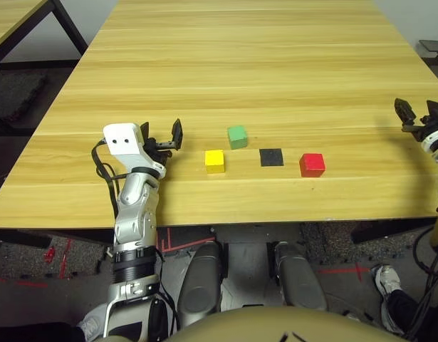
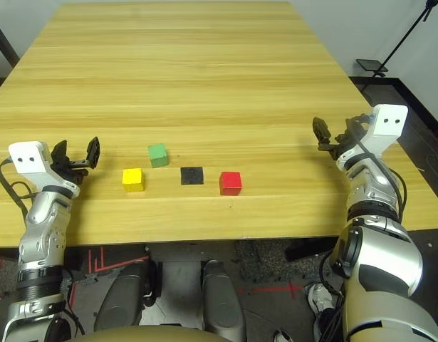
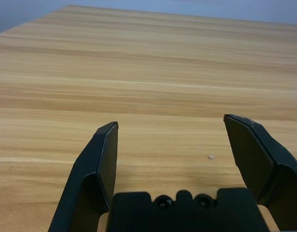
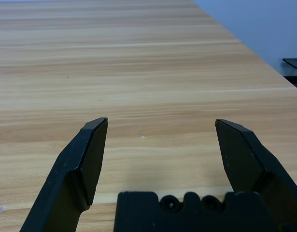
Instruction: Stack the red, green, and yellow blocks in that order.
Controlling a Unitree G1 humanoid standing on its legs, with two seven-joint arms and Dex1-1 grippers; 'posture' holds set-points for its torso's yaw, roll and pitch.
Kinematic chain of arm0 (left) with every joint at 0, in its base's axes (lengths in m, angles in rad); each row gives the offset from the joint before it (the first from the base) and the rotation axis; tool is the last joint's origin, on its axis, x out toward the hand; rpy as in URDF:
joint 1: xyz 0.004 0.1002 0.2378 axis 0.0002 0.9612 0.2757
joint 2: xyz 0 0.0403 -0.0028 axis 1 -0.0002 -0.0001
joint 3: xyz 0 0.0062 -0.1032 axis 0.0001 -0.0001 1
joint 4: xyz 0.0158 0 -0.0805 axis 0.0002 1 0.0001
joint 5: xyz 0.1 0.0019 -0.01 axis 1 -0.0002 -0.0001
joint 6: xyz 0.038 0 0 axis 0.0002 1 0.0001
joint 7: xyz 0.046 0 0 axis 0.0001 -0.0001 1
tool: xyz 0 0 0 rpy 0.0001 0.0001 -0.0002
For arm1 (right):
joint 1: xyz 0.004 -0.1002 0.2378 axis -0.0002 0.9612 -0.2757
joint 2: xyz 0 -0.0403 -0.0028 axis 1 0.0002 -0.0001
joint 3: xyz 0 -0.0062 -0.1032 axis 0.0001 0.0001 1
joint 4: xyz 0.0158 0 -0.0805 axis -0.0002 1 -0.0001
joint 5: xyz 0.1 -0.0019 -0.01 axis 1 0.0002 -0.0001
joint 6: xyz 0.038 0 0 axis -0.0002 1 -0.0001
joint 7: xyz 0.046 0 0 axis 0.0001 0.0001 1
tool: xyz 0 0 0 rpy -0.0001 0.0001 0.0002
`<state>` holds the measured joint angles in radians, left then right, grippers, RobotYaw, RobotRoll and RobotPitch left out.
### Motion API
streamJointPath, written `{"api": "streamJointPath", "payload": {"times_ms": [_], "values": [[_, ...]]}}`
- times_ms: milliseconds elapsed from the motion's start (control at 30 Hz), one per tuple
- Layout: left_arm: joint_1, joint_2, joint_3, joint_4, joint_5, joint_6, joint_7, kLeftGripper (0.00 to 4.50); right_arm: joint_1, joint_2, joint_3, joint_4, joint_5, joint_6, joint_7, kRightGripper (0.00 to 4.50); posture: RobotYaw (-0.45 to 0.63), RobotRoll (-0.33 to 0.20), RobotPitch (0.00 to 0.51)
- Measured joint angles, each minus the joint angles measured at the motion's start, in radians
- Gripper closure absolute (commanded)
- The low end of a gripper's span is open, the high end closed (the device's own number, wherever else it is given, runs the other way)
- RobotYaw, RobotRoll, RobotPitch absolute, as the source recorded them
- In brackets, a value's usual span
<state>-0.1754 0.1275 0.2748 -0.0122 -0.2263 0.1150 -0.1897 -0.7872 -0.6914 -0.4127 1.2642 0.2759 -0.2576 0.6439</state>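
Three loose cubes: w/ both jaws wide, empty, green block point(image 2: 157, 154) at yellow block's point(image 2: 132, 179) 1 o'clock risked a knock approaching yellow block.

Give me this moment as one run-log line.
stage: nothing stacked | left gripper: jaws open, empty | right gripper: jaws open, empty | red block, green block, yellow block: apart on table

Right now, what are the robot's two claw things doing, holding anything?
Left end effector: open, holding nothing.
Right end effector: open, holding nothing.
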Motion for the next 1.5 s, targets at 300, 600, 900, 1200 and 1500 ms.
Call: {"api": "streamJointPath", "payload": {"times_ms": [300,600,900,1200,1500], "values": [[-0.036,0.111,0.003,-0.142,-0.117,0.121,-0.059,0.03,-0.042,-0.006,0.070,-0.020,-0.040,0.053,0.200,0.00,0.22,-0.057,0.130],[-0.132,0.435,-0.054,-0.398,-0.360,0.440,-0.323,0.03,0.116,-0.083,0.383,-0.603,-0.055,0.408,0.860,0.00,0.27,-0.082,0.120],[-0.129,0.514,-0.187,-0.421,-0.356,0.537,-0.418,0.03,0.101,-0.101,0.552,-0.789,-0.081,0.479,0.964,0.00,0.33,-0.096,0.114],[-0.078,0.638,-0.322,-0.443,-0.300,0.622,-0.507,0.03,0.021,-0.046,0.646,-0.687,-0.139,0.366,0.965,0.00,0.40,-0.108,0.124],[-0.109,0.670,-0.355,-0.456,-0.276,0.691,-0.516,0.03,-0.032,-0.026,0.766,-0.578,-0.160,0.272,0.965,0.00,0.46,-0.118,0.140]]}}
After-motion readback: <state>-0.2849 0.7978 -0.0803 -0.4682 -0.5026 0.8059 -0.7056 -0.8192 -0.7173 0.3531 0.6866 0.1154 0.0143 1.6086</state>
